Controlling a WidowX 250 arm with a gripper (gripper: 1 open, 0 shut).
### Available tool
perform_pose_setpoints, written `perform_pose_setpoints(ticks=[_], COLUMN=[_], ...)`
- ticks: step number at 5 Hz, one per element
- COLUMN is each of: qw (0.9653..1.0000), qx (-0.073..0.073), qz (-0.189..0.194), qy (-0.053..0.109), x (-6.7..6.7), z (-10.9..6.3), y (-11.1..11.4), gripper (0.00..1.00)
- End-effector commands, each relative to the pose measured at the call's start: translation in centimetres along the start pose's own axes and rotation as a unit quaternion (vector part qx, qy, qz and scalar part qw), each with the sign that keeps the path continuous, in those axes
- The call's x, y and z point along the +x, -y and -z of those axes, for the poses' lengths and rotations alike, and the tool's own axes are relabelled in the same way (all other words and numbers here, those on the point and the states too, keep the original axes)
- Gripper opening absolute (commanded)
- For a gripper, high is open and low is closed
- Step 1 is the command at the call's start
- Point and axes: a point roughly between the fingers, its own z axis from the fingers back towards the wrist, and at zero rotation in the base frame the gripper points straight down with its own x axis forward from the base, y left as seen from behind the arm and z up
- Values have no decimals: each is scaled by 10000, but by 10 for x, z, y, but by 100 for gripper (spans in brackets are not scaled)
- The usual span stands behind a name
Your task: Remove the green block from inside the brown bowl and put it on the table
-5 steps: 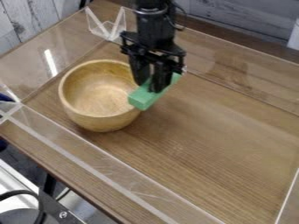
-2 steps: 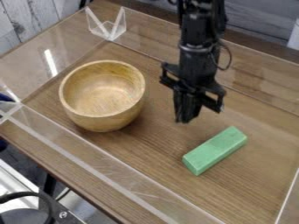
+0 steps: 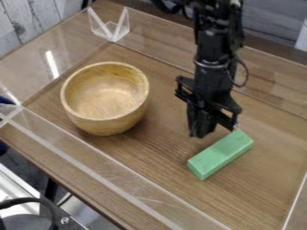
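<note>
The green block (image 3: 222, 154) lies flat on the table (image 3: 120, 171), well to the right of the brown bowl (image 3: 106, 97) and apart from it. The bowl's hollow shows nothing inside. My gripper (image 3: 206, 132) points straight down, its tips just behind the block's upper left side and close above the tabletop. Nothing is held between the dark fingers (image 3: 198, 121). They run together in this view, so the gap between them does not show.
Clear acrylic walls (image 3: 72, 153) edge the table at the front left and along the back. A clear folded acrylic piece (image 3: 109, 25) stands at the back left. A black cable (image 3: 24, 211) lies outside the wall at the bottom left.
A second ago the gripper held the green block at the bowl's right rim. It moved right and down, the block now lies loose on the table, and the gripper stands beside it.
</note>
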Motion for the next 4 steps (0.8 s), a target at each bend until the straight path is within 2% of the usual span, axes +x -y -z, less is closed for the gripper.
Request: perform_pose_setpoints(ticks=[1, 2, 3, 4], qw=[9998, 9998, 9997, 9997], qx=[19, 18, 18, 16], qz=[70, 40, 22, 7], qy=[171, 200, 223, 252], x=[7, 8, 9, 9], z=[-5, -6, -7, -9], y=[4, 3, 3, 3], gripper=[100, 0, 100, 0])
